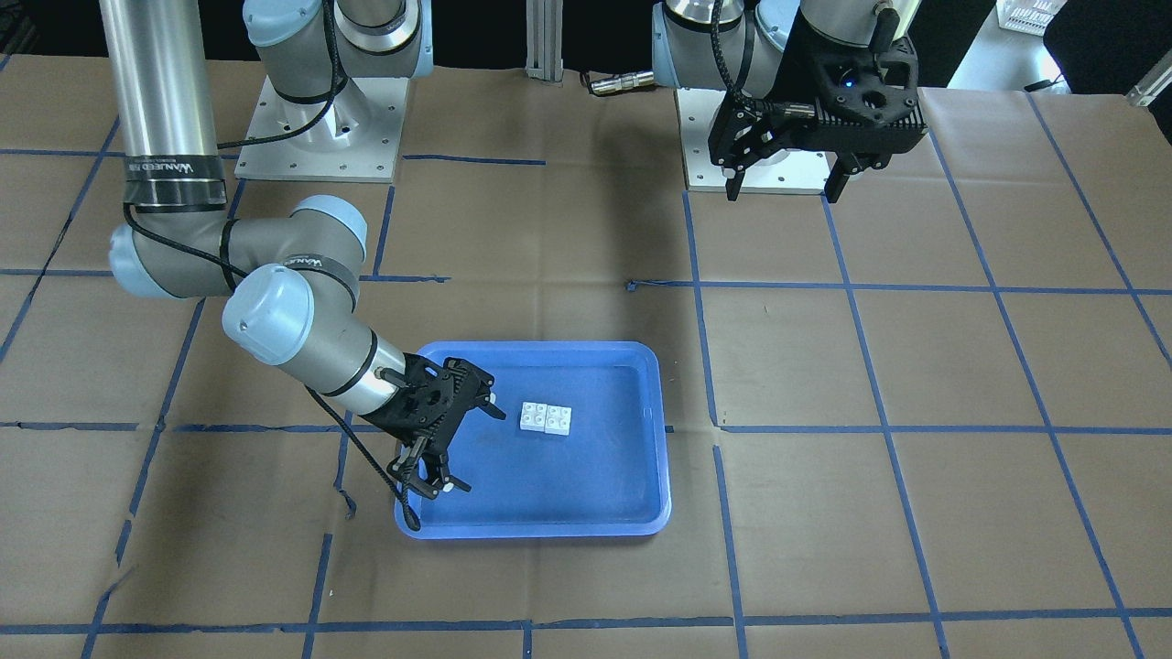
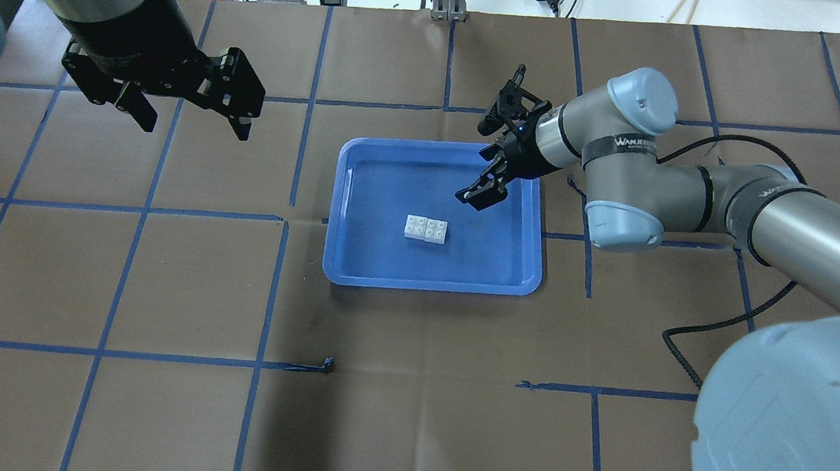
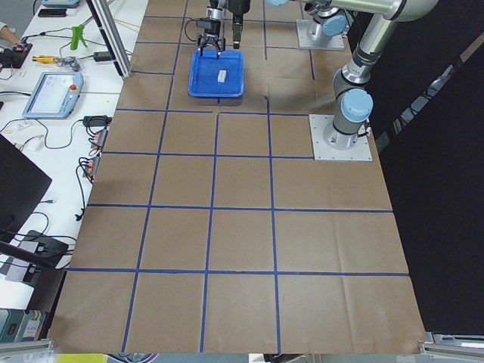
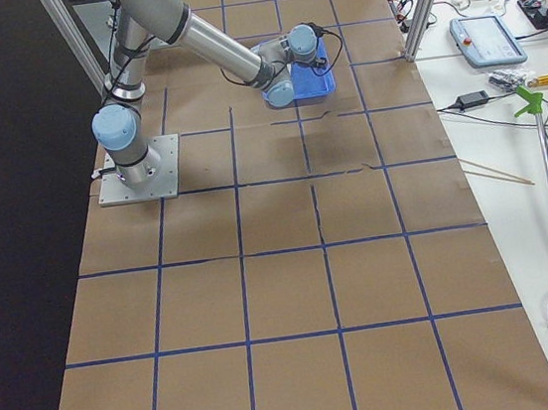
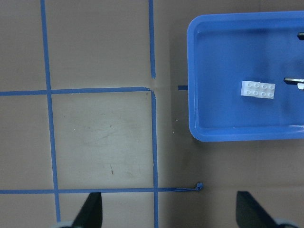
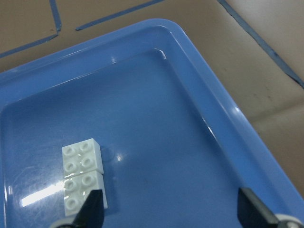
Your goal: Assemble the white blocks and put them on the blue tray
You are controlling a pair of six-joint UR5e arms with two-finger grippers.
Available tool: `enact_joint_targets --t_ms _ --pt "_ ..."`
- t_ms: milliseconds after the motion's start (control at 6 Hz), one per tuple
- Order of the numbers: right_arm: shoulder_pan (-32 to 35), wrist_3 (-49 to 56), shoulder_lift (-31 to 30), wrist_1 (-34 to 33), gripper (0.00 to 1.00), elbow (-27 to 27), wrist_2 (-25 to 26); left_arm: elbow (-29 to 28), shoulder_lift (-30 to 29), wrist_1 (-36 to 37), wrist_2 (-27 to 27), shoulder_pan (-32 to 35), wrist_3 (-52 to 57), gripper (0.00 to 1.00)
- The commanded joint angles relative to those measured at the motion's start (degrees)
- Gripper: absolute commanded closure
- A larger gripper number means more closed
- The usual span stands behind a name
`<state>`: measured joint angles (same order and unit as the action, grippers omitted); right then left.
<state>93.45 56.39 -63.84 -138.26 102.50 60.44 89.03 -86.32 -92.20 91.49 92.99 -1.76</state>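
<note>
Two white blocks [image 1: 546, 418] lie side by side, touching, studs up, near the middle of the blue tray [image 1: 586, 485]. They also show in the overhead view [image 2: 425, 228], the left wrist view [image 5: 258, 90] and the right wrist view [image 6: 83, 173]. My right gripper [image 1: 472, 448] is open and empty. It hangs tilted over the tray's edge on the robot's right [image 2: 538, 224], a short way from the blocks. My left gripper [image 2: 194, 122] is open and empty, high above the table, well off to the tray's other side.
Brown paper with a blue tape grid covers the table. A black cable [image 2: 699, 327] from my right arm hangs in a loop in the air. Two arm base plates [image 1: 320, 128] stand at the robot's edge. A side desk with tools [image 4: 494, 38] lies beyond the table.
</note>
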Motion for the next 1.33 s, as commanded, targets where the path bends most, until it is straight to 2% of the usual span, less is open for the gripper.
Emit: enact_joint_targets --t_ms 0,167,333,500,833,1167 --pt "-0.28 -11.22 -4.62 23.98 0.0 -11.55 13.41 0.0 -0.08 0.0 -0.09 -0.18 0.09 0.0" --pt "-0.46 -22.7 -5.33 34.88 0.0 -18.49 20.35 -0.61 -0.25 -0.34 -0.26 -1.13 0.17 0.0" --pt "-1.42 -35.17 -5.86 42.73 0.0 -23.08 24.86 -1.66 -1.04 -0.7 -3.74 -3.41 0.78 0.0" --pt "-2.47 -45.91 -8.73 48.9 0.0 -25.3 28.56 -1.06 -1.13 -0.87 -3.26 -3.43 0.62 0.0" --pt "-4.23 -57.31 -15.67 55.69 0.0 -25.85 30.09 -1.06 -1.31 -0.87 -1.05 -3.34 0.52 0.0" --pt "-3.8 -60.78 -18.6 56.87 0.0 -22.71 29.3 -0.62 -1.23 -0.61 0.44 -3.25 0.18 0.0"
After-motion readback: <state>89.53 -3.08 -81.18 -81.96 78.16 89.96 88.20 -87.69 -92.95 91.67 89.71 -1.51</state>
